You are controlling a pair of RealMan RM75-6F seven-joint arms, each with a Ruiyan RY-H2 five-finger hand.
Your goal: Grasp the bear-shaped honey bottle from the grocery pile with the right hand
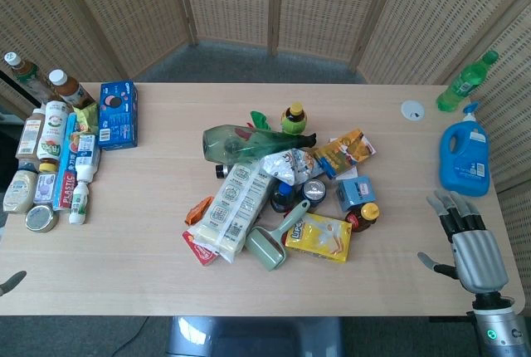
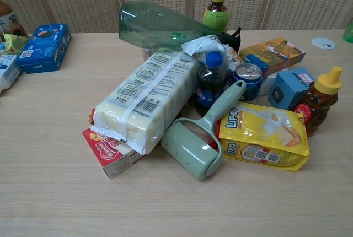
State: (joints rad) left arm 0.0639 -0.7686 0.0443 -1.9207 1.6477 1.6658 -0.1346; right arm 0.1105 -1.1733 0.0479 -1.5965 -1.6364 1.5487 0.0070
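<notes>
The bear-shaped honey bottle stands upright at the right edge of the grocery pile in the middle of the desk; its yellow cap points up and its amber body carries a red label. In the chest view the bottle sits just right of the yellow Lipo packet, touching or nearly touching it, with a small blue box directly behind on the far side. The right hand is over the near right part of the desk, well apart from the bottle and to its right, with bare desk surface between them. The hand holds nothing; its fingers extend toward the far side and lie close together, while the thumb sticks out to the left. A blue detergent jug stands on the far side of the right hand, and a green soda bottle stands farther away near the far right corner. Of the left hand, only a dark tip shows at the near left edge in the head view, so whether it is spread or closed cannot be determined. Within the pile, a green lint roller lies near the front, beside a long white noodle pack. A row of bottles and cartons occupies the left edge of the desk.
</notes>
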